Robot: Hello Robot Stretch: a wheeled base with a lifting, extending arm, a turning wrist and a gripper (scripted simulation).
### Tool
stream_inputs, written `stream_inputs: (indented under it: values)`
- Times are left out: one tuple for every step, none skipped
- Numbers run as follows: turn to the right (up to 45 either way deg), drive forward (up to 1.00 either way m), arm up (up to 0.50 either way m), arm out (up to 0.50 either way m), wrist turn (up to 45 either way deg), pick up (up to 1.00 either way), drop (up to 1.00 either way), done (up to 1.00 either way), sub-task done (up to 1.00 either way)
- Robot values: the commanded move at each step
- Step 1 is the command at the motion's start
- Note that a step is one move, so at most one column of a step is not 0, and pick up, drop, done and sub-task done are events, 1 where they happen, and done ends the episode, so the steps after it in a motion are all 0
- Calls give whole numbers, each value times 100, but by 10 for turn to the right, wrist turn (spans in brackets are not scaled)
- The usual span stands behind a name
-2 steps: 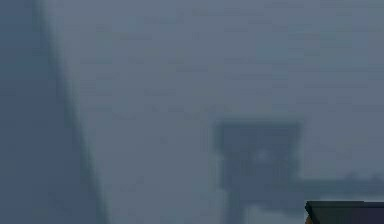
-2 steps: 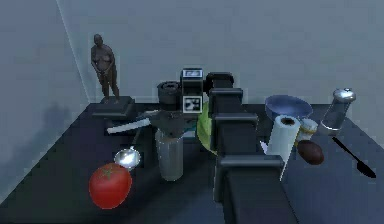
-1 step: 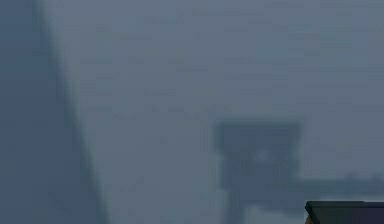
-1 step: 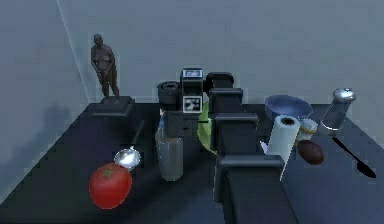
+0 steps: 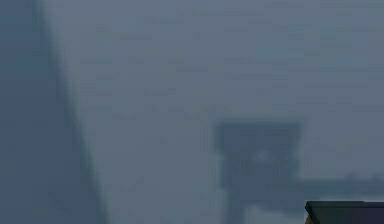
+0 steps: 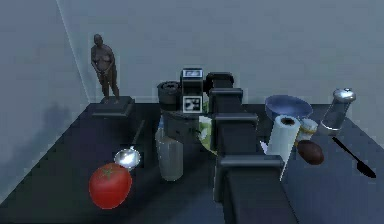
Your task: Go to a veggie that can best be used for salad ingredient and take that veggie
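**Arm side view: dark counter (image 6: 75,150) against a grey wall.** All places given from one landmark, the clear glass shaker with a pale top (image 6: 171,158), upright near the middle of the counter.

(a) Pale green, leafy, rounded lump (image 6: 206,133): sits on the counter just right of the shaker, partly hidden by the dark square arm bar (image 6: 240,150). Judged the likelier salad veggie, probably a lettuce, though too hidden to name firmly.

(b) Red, round, glossy tomato (image 6: 110,186): lies on the counter left of the shaker and nearer the front edge, apart from it. Equally fit for salad.

(c) Thick, round dark wrist part: seen just above the shaker, left of the two white marked squares (image 6: 192,90). Fingers spread or pressed together: cannot tell. Holding something or nothing: cannot tell, with counter things standing close by.

(d) Shiny metal ladle (image 6: 128,155): just left of the shaker. Brown human statue on a dark base (image 6: 104,65): well behind the shaker, leftward. White paper roll (image 6: 282,140) and blue bowl (image 6: 288,105): well right of the shaker, beyond the arm bar.

**Handling, as judgement.**
- **Green lump:** likely light, soft and springy, prone to bruising and tearing at the outer leaves. Best taken across the firmer middle of the body rather than by a leaf edge, without knocking the shaker beside it.
- **Tomato:** likely heavier, smooth, slippery and ready to roll. Best taken across the widest girth with gentle pressure.
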Motion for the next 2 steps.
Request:
stream_inputs:
  values:
    - [0,0,-8,0,0,0,0,0,0]
    - [0,0,0,0,0,100,0,0,0]
